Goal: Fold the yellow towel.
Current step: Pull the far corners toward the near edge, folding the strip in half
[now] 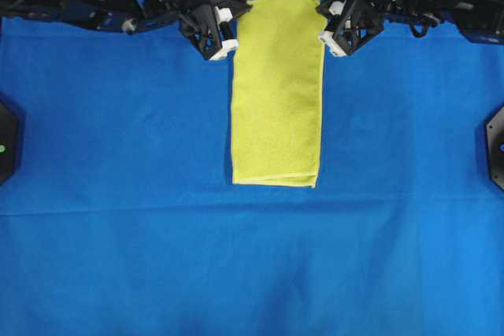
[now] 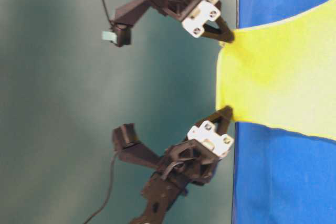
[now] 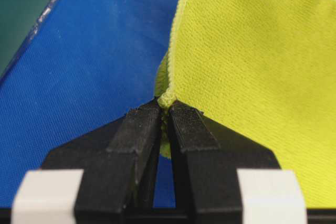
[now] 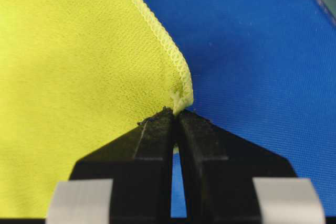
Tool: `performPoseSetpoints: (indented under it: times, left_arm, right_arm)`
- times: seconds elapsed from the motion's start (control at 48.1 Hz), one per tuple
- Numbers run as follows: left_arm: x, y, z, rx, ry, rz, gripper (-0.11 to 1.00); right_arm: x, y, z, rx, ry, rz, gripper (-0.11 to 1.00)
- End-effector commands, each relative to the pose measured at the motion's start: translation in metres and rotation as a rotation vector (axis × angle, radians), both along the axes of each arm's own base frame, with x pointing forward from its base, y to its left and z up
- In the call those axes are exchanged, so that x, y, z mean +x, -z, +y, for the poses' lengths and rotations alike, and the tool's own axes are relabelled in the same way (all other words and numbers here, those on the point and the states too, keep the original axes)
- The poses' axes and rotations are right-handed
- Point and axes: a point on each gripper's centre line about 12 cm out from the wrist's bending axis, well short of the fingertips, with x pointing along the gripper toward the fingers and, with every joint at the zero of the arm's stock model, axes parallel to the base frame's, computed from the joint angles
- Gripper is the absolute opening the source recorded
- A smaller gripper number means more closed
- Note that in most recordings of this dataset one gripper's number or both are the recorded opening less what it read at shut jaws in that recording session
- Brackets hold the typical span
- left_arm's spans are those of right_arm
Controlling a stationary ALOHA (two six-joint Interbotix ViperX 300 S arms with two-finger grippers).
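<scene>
The yellow towel (image 1: 277, 92) lies as a long narrow strip down the middle of the blue cloth, with two layers showing at its near edge. Its far end is raised off the table, as the table-level view shows (image 2: 273, 72). My left gripper (image 1: 235, 29) is shut on the far left corner; in the left wrist view the hem (image 3: 167, 98) is pinched between the fingertips (image 3: 164, 109). On the far right corner my right gripper (image 1: 324, 27) is shut, the stitched corner (image 4: 180, 98) caught between its tips (image 4: 176, 114).
A large blue cloth (image 1: 118, 194) covers the whole table. Black mounts sit at the left edge (image 1: 6, 143) and the right edge (image 1: 496, 147). Both arms reach in from opposite sides, left and right.
</scene>
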Motion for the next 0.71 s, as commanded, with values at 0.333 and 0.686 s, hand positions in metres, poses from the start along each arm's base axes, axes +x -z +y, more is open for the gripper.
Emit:
performPoseSetpoints:
  times: [0.333, 0.686]
  left_arm:
    - [-0.006, -0.044, -0.097, 0.004, 0.235, 0.059, 0.03]
    - [-0.001, -0.027, -0.185, -0.075, 0.409, 0.106, 0.03]
  right_arm:
    - [0.008, -0.031, 0.076, 0.014, -0.158, -0.009, 0.02]
    - [0.015, -0.017, 0.151, 0.077, -0.318, 0.042, 0.02]
